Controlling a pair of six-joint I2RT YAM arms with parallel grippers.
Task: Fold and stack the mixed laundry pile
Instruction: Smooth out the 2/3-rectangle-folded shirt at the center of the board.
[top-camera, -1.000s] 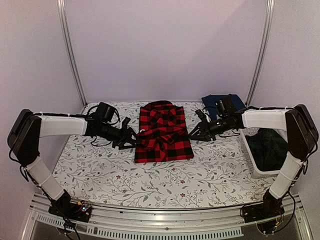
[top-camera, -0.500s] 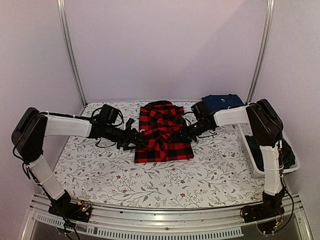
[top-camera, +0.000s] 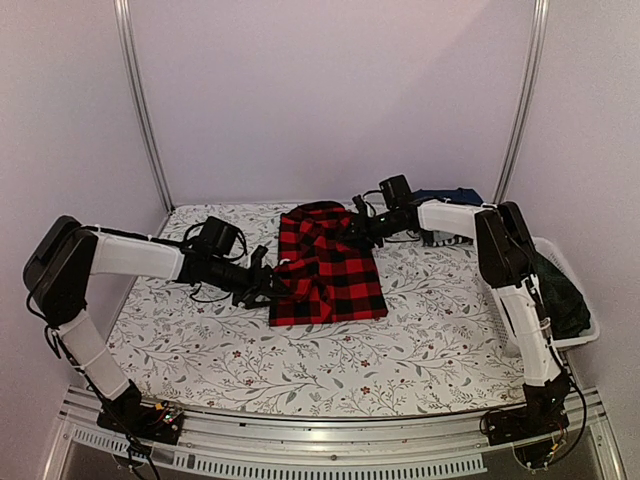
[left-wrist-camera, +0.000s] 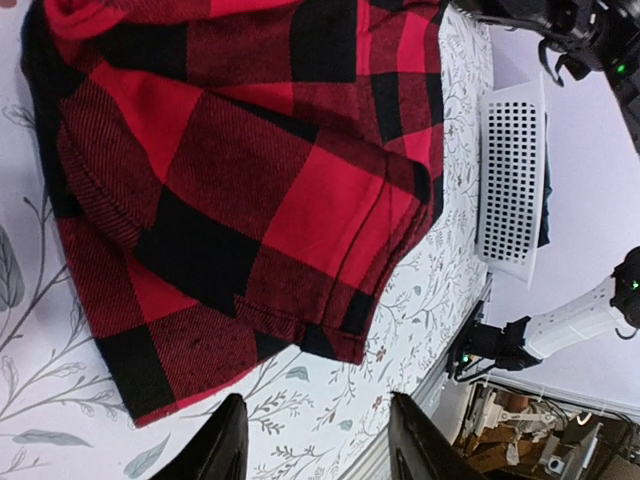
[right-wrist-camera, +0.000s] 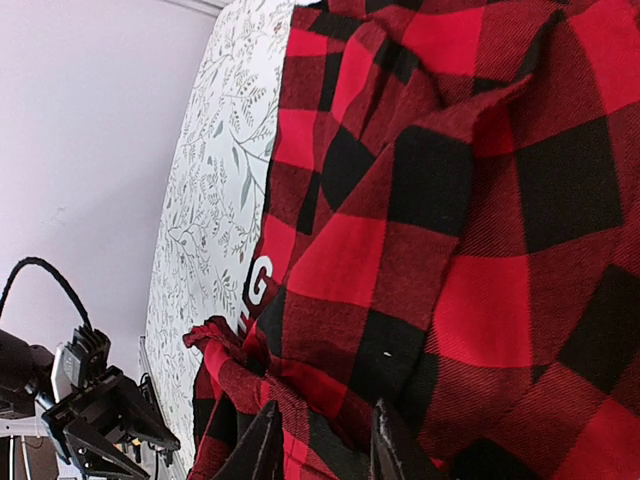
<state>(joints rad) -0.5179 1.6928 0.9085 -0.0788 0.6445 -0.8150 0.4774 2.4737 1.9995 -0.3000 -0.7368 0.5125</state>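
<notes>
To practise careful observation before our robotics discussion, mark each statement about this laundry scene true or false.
1. The checked shirt lies on the floral table cloth. True.
2. A dark garment lies in the white basket. True.
3. The white basket stands at the table's left side. False: it stands at the right.
4. The left gripper is clamped on the checked shirt. False: its jaws stand open at the shirt's edge, holding nothing.

Soft, even light; sharp frames.
</notes>
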